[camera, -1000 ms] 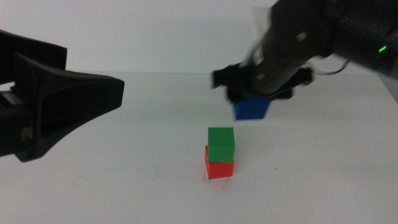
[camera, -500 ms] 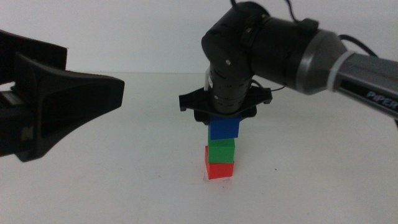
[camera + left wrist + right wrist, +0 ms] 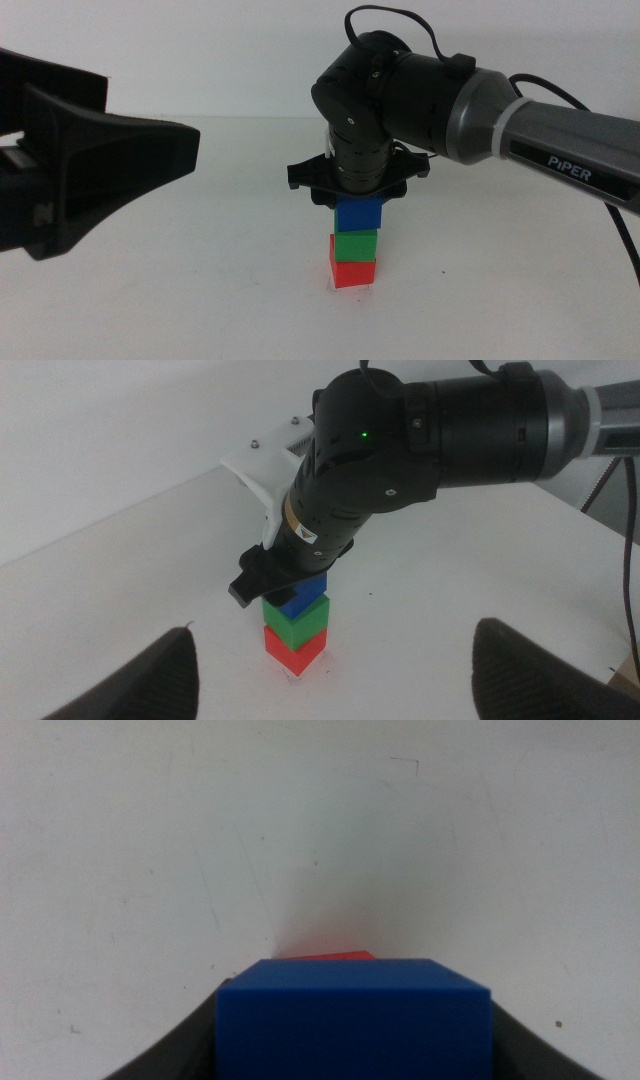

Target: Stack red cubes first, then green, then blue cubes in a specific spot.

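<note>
Presently you are placing the last cube: the right gripper point(image 3: 360, 203) is clamping the blue cube point(image 3: 360, 214) directly atop the green point(image 3: 355, 243) and red point(image 3: 352, 271) stack. The left gripper point(image 3: 330, 660) is waiting at nine o'clock, jaws wide. Next, confirm it is seating squarely, then release gently.

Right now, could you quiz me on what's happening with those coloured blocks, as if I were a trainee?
1. True or false: the green cube sits directly on the red cube.
2. Which arm's fingers grip the blue cube? A) the left gripper B) the right gripper
3. Fill in: the waiting left gripper is ____.

Key: 1 true. 2 B. 3 open; it hangs back from the stack, to its left in the middle view.
</note>
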You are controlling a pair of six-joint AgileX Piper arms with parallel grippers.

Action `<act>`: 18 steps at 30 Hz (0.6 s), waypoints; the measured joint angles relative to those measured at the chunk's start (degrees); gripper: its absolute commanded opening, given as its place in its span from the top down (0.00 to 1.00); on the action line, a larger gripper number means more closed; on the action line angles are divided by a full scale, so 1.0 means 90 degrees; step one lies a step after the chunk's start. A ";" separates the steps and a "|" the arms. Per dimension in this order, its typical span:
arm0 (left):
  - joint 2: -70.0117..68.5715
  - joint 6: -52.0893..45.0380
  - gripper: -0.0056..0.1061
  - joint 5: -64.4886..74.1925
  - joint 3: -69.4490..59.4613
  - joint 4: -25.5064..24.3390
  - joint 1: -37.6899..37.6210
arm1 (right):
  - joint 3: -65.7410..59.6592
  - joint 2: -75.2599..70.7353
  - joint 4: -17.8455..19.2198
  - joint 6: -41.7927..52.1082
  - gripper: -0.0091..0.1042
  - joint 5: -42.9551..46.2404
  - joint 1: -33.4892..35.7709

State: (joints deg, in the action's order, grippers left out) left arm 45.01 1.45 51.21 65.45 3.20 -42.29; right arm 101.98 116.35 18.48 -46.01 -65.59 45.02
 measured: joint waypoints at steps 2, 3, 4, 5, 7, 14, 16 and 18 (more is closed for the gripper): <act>0.0000 0.0000 0.11 0.0000 0.0000 0.0000 0.0000 | 0.0011 0.0000 0.0000 -0.0026 0.93 0.0012 0.0000; 0.0000 0.0000 0.11 0.0000 0.0000 0.0000 0.0000 | 0.0011 0.0000 0.0000 -0.0042 0.92 0.0012 0.0000; 0.0000 0.0000 0.11 0.0000 0.0000 0.0000 0.0000 | 0.0011 0.0014 0.0000 -0.0041 0.86 0.0012 0.0000; 0.0000 0.0000 0.11 0.0000 0.0000 0.0000 0.0000 | 0.0011 0.0014 0.0000 -0.0041 0.40 0.0012 0.0000; 0.0000 0.0000 0.11 0.0000 0.0000 0.0000 0.0000 | 0.0011 0.0042 0.0000 -0.0041 0.28 0.0000 0.0000; 0.0000 0.0000 0.11 0.0000 0.0000 -0.0016 0.0000 | 0.0011 -0.0526 -0.0041 0.0180 0.11 -0.0012 -0.0025; 0.0000 0.0000 0.11 0.0000 0.0000 -0.0016 0.0000 | -0.0079 -0.1126 -0.0053 0.0431 0.11 -0.0054 -0.0124; 0.0000 0.0000 0.11 0.0000 0.0000 -0.0016 0.0000 | -0.0353 -0.1834 -0.0027 0.0769 0.11 -0.0042 -0.0283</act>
State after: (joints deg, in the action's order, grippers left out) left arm 45.01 1.45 51.21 65.45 3.06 -42.29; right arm 98.80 99.84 18.24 -39.08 -65.96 42.47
